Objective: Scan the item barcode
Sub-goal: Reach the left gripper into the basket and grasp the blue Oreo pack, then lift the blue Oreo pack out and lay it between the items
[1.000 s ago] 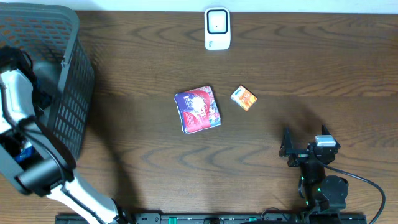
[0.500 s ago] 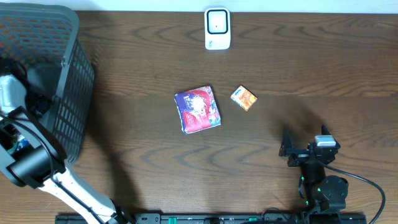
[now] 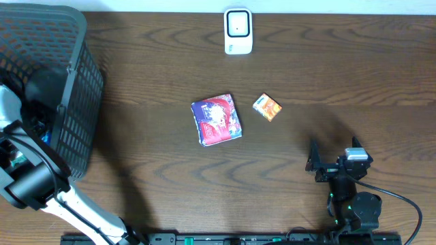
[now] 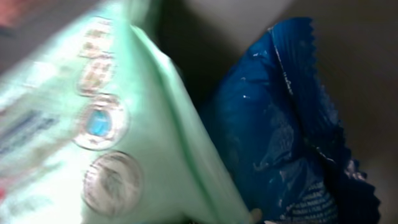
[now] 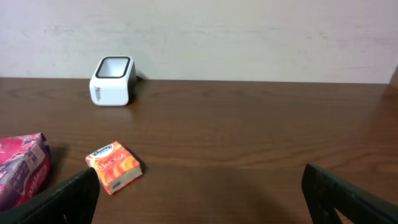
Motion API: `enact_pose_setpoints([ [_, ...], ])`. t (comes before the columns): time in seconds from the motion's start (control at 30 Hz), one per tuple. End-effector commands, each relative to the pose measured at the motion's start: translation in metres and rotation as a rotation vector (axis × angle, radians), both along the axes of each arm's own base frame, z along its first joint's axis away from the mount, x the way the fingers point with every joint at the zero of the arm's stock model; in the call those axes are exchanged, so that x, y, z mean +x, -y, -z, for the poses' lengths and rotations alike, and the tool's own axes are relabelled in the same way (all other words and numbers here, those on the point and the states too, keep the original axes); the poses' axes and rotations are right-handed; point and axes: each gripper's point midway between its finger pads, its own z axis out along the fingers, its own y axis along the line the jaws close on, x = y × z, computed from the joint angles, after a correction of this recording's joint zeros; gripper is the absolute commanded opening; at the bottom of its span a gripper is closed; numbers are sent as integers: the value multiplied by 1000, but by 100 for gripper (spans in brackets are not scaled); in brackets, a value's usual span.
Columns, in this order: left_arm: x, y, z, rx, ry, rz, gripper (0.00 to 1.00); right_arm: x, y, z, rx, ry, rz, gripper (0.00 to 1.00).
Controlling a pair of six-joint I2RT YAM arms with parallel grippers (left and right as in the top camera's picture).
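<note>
Our left gripper (image 3: 37, 124) sat shut deep in the basket (image 3: 76, 41) against the blue packet (image 4: 280, 130) and green packet (image 4: 93, 124), right gripper (image 5: 196, 190) fingers wide apart, so we risked lifting both, or nothing.

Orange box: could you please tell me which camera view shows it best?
Right wrist: the orange box sits close and large, its printed top and side clear. Overhead shows it small, from above only. Left wrist does not show it.

At far left, basket (image 3: 79, 112); at back centre, scanner (image 3: 238, 30). In the middle, pouch (image 3: 216, 120), with box (image 3: 267, 107) just right of it.
</note>
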Motion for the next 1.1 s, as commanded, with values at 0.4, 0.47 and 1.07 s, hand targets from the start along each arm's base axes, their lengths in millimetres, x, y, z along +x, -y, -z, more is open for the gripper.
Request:
enact_pose_setpoints([
  [0.4,1,93,-328,233,904,217,7,0,2,1,11,-1,9,99],
  [0.47,-4,122,-366,218,1045,291,7,0,2,1,11,-1,9,99],
  [1.07,24,398,-375,-199,1156,939,7,0,2,1,11,-1,9,99],
])
